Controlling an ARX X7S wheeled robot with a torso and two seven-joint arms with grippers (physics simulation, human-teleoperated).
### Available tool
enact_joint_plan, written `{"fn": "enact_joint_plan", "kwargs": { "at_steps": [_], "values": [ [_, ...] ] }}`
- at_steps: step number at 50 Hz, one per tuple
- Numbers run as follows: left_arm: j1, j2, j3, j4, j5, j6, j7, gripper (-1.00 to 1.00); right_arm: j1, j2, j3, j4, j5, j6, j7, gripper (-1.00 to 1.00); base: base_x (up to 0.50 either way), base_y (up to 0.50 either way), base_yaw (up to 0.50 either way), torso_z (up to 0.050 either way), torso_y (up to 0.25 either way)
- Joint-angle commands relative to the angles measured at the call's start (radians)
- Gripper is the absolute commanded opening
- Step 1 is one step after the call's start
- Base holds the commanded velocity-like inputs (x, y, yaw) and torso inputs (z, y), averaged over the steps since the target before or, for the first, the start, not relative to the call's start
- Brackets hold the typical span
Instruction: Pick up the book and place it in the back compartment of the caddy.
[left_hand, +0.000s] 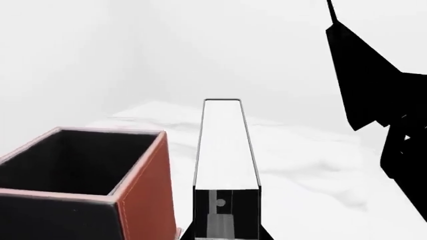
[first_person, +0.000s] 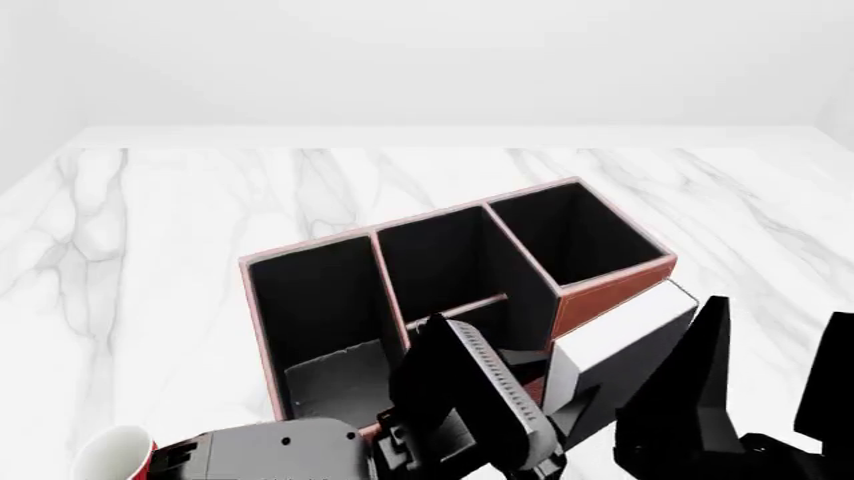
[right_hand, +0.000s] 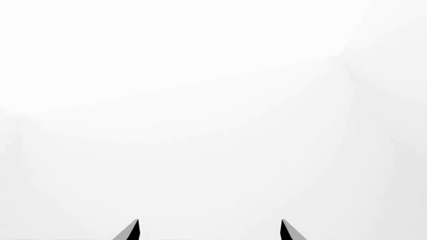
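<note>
A: Since starting from the book (left_hand: 223, 145): held or loose?

B: Held. Pinched by its near end in the left gripper (left_hand: 225, 234), which is closed tight on both black covers. White page edges turned toward the wrist camera.

A: Inside the caddy (first_person: 607, 290) yet?

B: Not inside. Outside it, just beside the reddish wall of the tall right-hand cell, at the near right corner in the head view. Touching that wall or not: cannot tell.

A: And the back compartment (first_person: 434, 260)?

B: Black-lined, in the middle section, behind a low divider. Lies to the left of the book, past the tall cell.

A: Right gripper (right_hand: 210, 231)?

B: Spread wide, with two dark fingertips well apart in its wrist view, gripping nothing and facing blank white. Shows in the head view near the book, on its right.

A: Further out?

B: White marble table (first_person: 200, 200) under everything. Red-and-white mug (first_person: 114, 455) at the near left edge of the head view, well apart from the caddy.
</note>
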Motion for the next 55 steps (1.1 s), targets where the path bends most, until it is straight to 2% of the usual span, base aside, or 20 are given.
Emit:
{"fn": "enact_joint_plan", "kwargs": {
  "at_steps": [1, 12, 25, 36, 47, 55],
  "values": [
    [-0.042, -0.063, -0.102, 0.090, -0.021, 0.006, -0.028, -1.00, -0.001, -0.016, 0.009, 0.001, -0.025, 0.002, -0.018, 1.00, 0.00, 0.00, 0.00, 0.000, 0.000],
    [-0.062, -0.103, -0.118, 0.121, -0.026, -0.009, -0.051, -1.00, 0.002, -0.015, 0.000, 0.008, -0.024, 0.000, -0.020, 1.00, 0.00, 0.00, 0.00, 0.000, 0.001],
    [-0.056, -0.157, -0.098, 0.274, -0.038, -0.050, -0.116, -1.00, 0.006, -0.015, -0.005, 0.014, -0.029, 0.000, -0.017, 1.00, 0.00, 0.00, 0.00, 0.000, 0.001],
    [-0.163, -0.194, -0.125, 0.315, -0.122, -0.125, -0.146, -1.00, 0.008, -0.016, -0.012, 0.020, -0.034, -0.001, -0.016, 1.00, 0.00, 0.00, 0.00, 0.000, 0.001],
    [-0.290, -0.212, -0.146, 0.253, -0.198, -0.204, -0.110, -1.00, 0.004, -0.010, -0.011, 0.010, -0.028, 0.001, -0.011, 1.00, 0.00, 0.00, 0.00, 0.000, 0.001],
    [-0.300, -0.246, -0.139, 0.259, -0.199, -0.224, -0.086, -1.00, 0.006, -0.010, -0.018, 0.013, -0.033, 0.000, -0.012, 1.00, 0.00, 0.00, 0.00, 0.002, 0.001]
  ]
}}
